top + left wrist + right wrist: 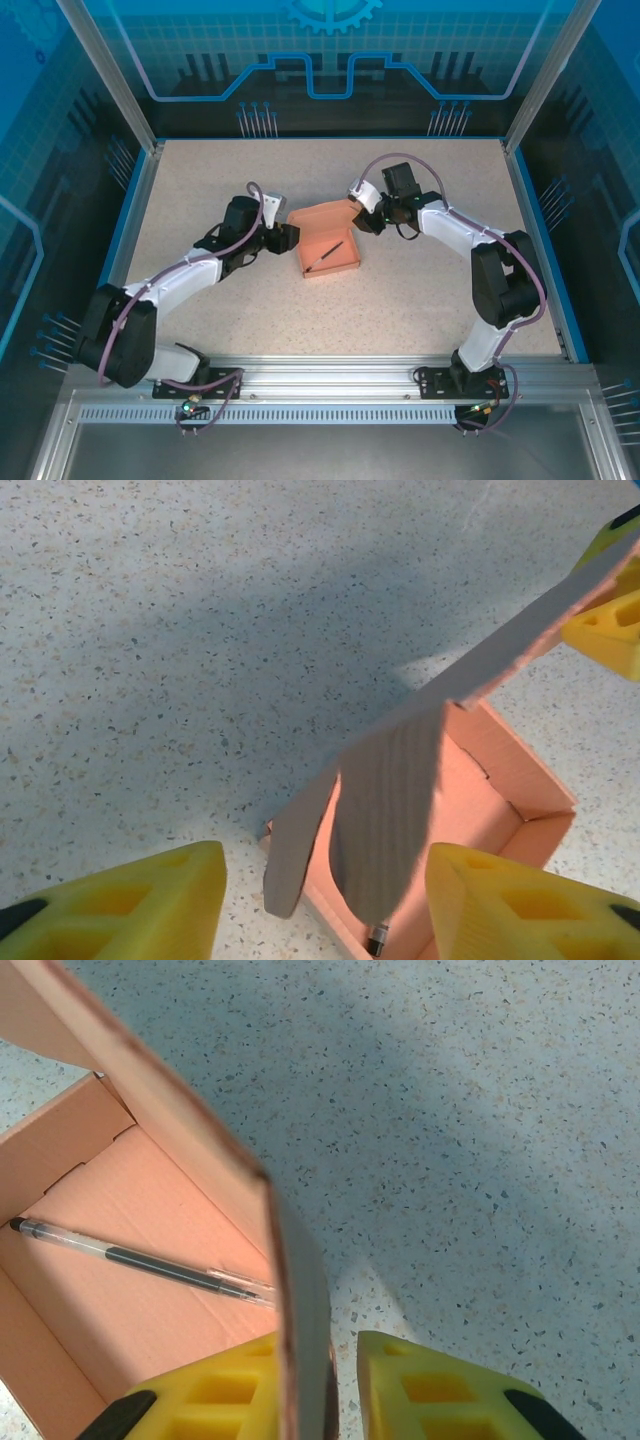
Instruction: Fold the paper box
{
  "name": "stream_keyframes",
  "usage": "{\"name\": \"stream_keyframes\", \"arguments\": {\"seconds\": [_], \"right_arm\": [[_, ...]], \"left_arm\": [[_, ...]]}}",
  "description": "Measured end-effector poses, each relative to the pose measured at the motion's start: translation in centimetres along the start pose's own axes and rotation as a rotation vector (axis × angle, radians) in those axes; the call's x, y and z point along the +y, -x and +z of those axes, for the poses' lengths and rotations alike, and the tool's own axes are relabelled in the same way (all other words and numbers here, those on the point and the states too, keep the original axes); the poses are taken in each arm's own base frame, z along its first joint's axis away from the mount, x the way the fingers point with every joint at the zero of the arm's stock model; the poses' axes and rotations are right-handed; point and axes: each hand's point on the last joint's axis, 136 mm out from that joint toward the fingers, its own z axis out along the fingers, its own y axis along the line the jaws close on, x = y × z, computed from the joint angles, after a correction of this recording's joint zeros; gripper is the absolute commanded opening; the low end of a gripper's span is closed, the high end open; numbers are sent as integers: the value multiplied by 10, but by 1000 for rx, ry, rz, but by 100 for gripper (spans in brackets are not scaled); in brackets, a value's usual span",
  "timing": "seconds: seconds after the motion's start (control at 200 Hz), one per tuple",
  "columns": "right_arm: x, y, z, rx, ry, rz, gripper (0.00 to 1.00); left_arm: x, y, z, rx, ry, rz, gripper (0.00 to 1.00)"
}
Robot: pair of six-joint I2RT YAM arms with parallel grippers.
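Note:
The paper box is an open salmon-orange tray in the middle of the table with a thin dark pen lying inside it. Its lid stands raised, and a rounded tab hangs from it. My left gripper is at the box's left end, open, with the hanging tabs between its yellow fingers and untouched. My right gripper straddles the lid's edge at the box's far right corner. The card lies against one finger, with a slim gap to the other. The pen lies on the box floor.
The speckled table has a blue rim and frame posts at its sides. A metal rail runs along the near edge by the arm bases. The right gripper's fingers appear at the lid's upper end in the left wrist view.

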Motion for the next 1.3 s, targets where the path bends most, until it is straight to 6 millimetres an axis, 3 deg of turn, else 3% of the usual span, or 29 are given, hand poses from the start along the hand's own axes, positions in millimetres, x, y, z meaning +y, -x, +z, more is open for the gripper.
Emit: {"name": "stream_keyframes", "arguments": {"seconds": [0.65,0.971,1.301], "right_arm": [[2,10,-3,-5,1,-13,9],[4,13,0,13,-45,11,1],[14,26,3,74,-219,160,2]], "left_arm": [[4,-5,20,47,17,49,16],[12,-1,20,37,63,52,9],[23,1,19,39,151,-21,11]]}}
